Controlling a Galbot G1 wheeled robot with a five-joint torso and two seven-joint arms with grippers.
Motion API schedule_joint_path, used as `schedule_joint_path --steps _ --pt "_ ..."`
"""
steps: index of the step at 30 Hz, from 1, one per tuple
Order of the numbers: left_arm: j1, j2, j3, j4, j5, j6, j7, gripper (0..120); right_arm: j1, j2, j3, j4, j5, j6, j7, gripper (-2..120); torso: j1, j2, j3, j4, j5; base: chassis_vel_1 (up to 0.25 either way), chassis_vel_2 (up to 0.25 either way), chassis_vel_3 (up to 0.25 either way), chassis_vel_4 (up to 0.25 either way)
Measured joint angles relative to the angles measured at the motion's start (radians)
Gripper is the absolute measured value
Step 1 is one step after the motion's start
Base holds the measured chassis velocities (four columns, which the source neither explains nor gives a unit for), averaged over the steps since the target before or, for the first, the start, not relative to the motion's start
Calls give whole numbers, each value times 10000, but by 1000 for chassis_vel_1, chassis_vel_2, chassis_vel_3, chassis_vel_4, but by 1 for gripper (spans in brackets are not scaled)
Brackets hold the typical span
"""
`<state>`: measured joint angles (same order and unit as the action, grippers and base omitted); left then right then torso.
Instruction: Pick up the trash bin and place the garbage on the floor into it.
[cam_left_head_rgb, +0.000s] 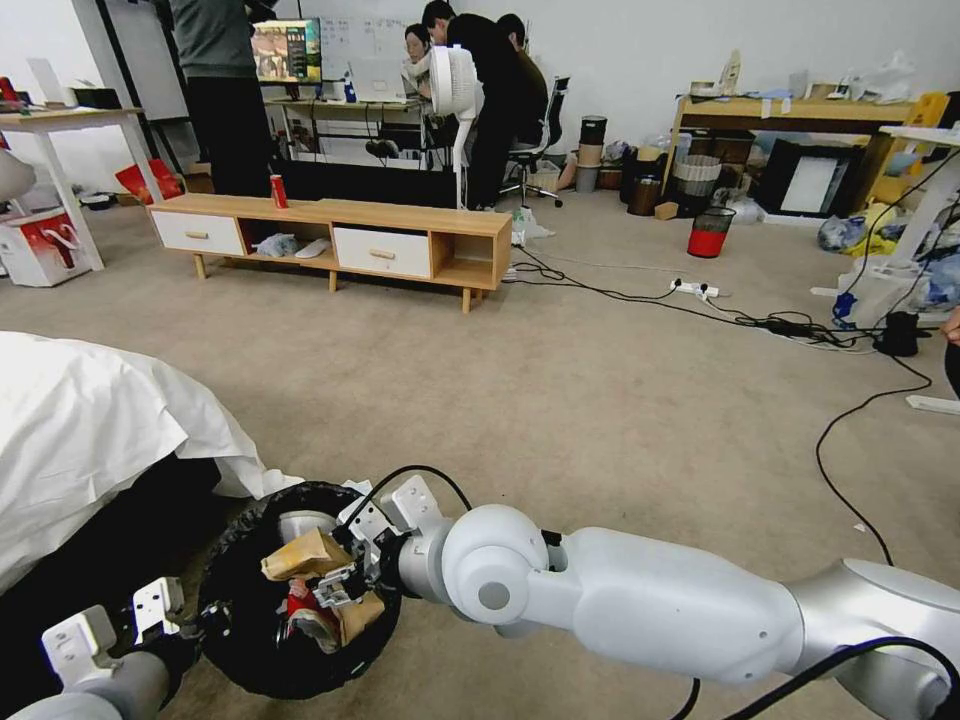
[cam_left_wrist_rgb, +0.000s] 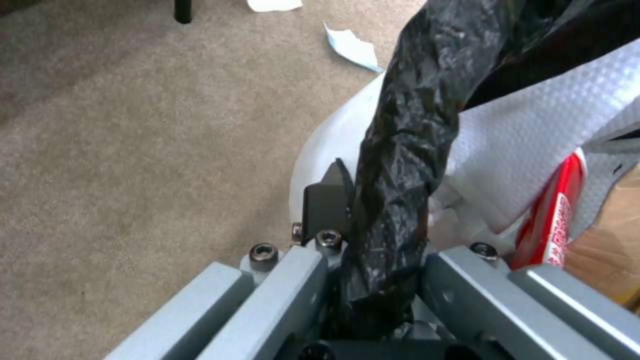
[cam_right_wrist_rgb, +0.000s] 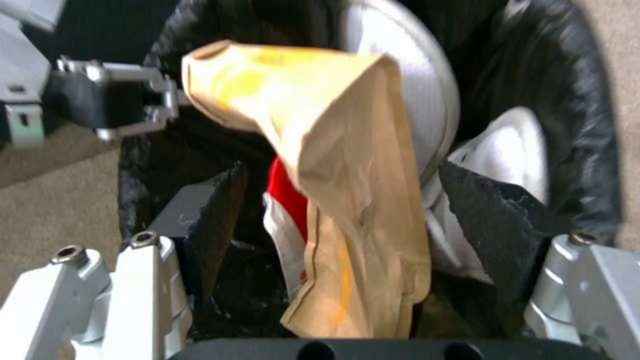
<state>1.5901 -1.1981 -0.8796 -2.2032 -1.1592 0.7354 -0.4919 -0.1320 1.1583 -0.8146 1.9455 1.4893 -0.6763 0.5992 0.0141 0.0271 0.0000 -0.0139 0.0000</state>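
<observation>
The trash bin (cam_left_head_rgb: 240, 650), round and lined with a black bag, sits low at my left. My left gripper (cam_left_head_rgb: 198, 622) is shut on its bagged rim (cam_left_wrist_rgb: 400, 165). My right gripper (cam_left_head_rgb: 340, 582) hangs over the bin's mouth, open, its fingers (cam_right_wrist_rgb: 207, 210) spread wide. A tan cardboard piece (cam_right_wrist_rgb: 347, 190) lies loose between them, touching neither finger. Under it in the bin are a red-white wrapper (cam_right_wrist_rgb: 283, 200) and white tissue (cam_right_wrist_rgb: 507, 150). A white paper scrap (cam_left_wrist_rgb: 350, 45) lies on the floor (cam_left_head_rgb: 560, 420) just beyond the bin.
A bed with a white sheet (cam_left_head_rgb: 90, 430) stands close on my left. Farther off are a low wooden cabinet (cam_left_head_rgb: 340, 235) with a red can (cam_left_head_rgb: 278, 190) and a small red mesh bin (cam_left_head_rgb: 708, 232). Black cables (cam_left_head_rgb: 830, 430) cross the carpet at right.
</observation>
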Motion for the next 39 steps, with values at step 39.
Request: schedule_joint_path --steps 39 --pt "622 -328 -859 -639 135 -2 57 0 -5237 -3945 9236 1601 -4630 8092 -3486 100 -1 2 0 8 1 0 0 0 0"
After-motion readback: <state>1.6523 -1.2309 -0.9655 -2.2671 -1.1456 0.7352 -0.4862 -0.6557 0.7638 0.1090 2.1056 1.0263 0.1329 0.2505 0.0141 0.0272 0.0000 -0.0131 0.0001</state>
